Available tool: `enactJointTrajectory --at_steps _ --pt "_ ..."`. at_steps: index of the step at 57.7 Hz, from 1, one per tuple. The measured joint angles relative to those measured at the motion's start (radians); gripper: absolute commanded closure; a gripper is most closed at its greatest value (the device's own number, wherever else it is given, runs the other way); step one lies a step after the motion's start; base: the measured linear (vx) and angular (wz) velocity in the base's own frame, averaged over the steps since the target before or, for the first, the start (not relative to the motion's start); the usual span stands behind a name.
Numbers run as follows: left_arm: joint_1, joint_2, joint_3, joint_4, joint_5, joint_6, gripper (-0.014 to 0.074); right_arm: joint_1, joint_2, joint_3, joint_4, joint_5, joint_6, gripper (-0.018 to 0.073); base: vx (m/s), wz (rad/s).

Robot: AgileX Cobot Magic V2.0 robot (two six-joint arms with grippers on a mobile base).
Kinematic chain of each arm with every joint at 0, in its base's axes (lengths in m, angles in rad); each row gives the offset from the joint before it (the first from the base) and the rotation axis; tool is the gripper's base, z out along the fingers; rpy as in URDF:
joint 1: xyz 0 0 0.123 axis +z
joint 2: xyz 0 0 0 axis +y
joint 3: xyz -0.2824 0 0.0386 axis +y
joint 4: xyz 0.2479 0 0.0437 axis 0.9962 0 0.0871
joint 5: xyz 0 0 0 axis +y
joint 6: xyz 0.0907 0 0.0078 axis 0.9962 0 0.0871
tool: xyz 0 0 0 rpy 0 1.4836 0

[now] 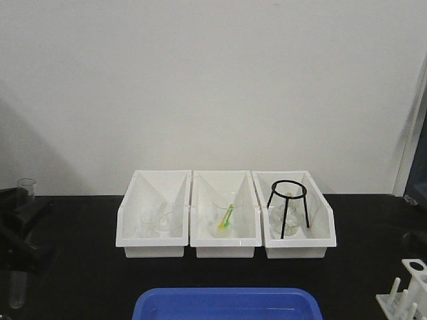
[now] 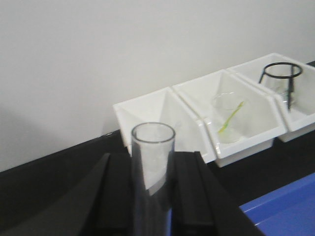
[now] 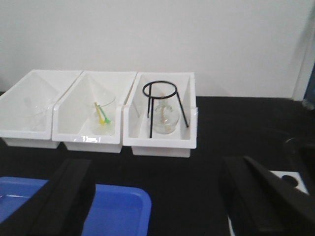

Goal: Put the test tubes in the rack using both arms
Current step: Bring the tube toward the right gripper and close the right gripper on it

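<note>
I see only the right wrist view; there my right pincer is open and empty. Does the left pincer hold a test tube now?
Observer: Yes. In the left wrist view the left pincer is shut on a test tube, rim on top.
Operator: And where must it go?
Observer: The front view shows the rack at the near right of the table, right of the blue tray, pegs pointing up.
Operator: Is a tube in it already?
Observer: None in the part that shows; the picture's edge cuts the rack.

3 white bins (image 1: 225, 248), 1 blue tray (image 1: 223, 294), 1 black ring stand (image 1: 283, 223), 1 test tube (image 2: 152, 162), 1 white rack (image 1: 408, 297)
</note>
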Motion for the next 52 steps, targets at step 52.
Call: enactJointTrajectory --at_steps 52 --pt "-0.360 0.158 -0.121 -0.007 -0.114 -0.173 0.0619 0.094 0.478 -0.004 1.328 0.497 -1.618 0.0113 0.00 0.00"
